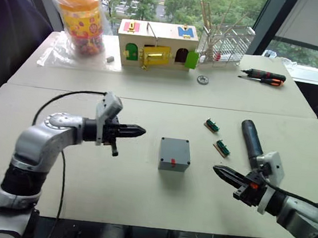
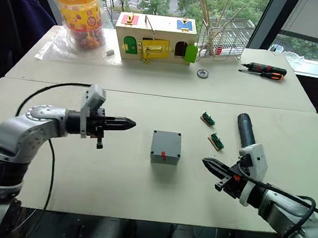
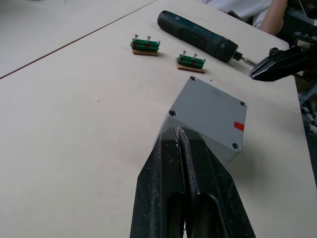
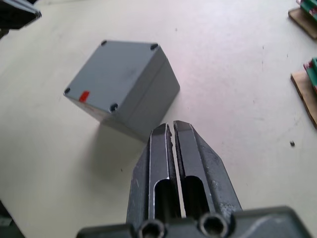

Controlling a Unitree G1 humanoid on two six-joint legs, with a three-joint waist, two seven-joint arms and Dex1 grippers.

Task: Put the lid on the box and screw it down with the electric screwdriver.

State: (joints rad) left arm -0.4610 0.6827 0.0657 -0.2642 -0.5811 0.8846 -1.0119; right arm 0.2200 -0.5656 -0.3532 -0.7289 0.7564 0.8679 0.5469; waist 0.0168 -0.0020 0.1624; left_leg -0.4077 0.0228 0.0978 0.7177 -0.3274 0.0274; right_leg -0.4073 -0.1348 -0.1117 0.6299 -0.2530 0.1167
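Broadly, two pale cream tables (image 1: 138,197) stand pushed together, a seam running between them, with tall windows behind looking onto green trees. On the far table sit a wooden box with coloured doors (image 1: 158,44), a white wire rack (image 1: 231,44) of thin sticks, a bagged jar (image 1: 81,18) with an orange lid, and slim black-and-orange hand screwdrivers (image 1: 264,77). On the near table the grey box (image 1: 174,154) stands in the middle with the lid (image 3: 208,111) already on top, a small red mark at its near edge. My left gripper (image 1: 137,131) hovers just to its left, fingers pressed together, empty. My right gripper (image 1: 222,173) hovers to its right, fingers likewise together and empty. Beyond my right gripper lies the electric screwdriver (image 1: 251,139), with two small green terminal blocks (image 1: 217,136) beside it
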